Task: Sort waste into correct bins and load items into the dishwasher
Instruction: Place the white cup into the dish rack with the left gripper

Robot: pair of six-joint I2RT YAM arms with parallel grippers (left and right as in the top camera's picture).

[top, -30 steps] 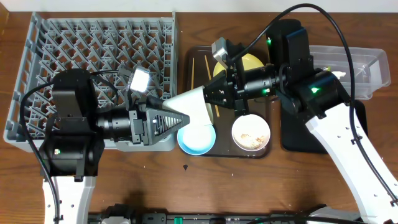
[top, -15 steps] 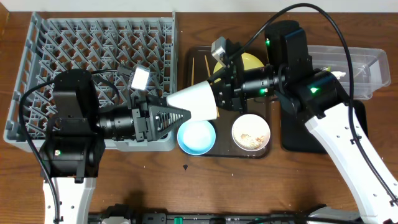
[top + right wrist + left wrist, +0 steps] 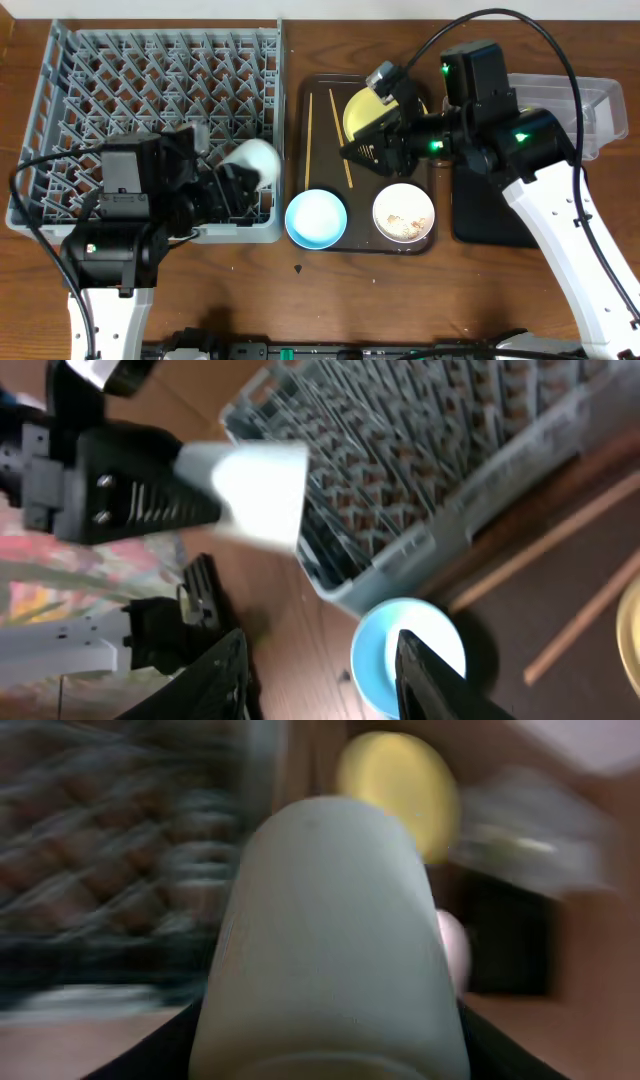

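**Cup changes hands and reaches the rack**

A second ago both sets of jaws met on the small white cup (image 3: 250, 160) above the dark brown serving tray (image 3: 305, 130). Now the left jaws alone pinch it, and it has swung over the front right corner of the dish rack (image 3: 120, 80), lying on its side. Whether it touches the pegs I cannot tell; the left wrist view is blurred, with the cup (image 3: 325, 940) filling it. The right jaws have let go and pulled back over the yellow plate (image 3: 365, 110); in the right wrist view they are spread and empty. The handover looks done, and the cup's loading is, I judge, one placement away.

The rack holds nothing else that shows. On the serving tray sit the plate, the light blue bowl (image 3: 316, 218), empty, and the white bowl (image 3: 404, 215) with beige food scraps (image 3: 404, 220) in it; two chopsticks (image 3: 309, 125) lie beside the plate. On the desk further right, the clear tub (image 3: 600, 110) and black tray (image 3: 480, 220) are partly hidden by the right arm, so their contents cannot be told.
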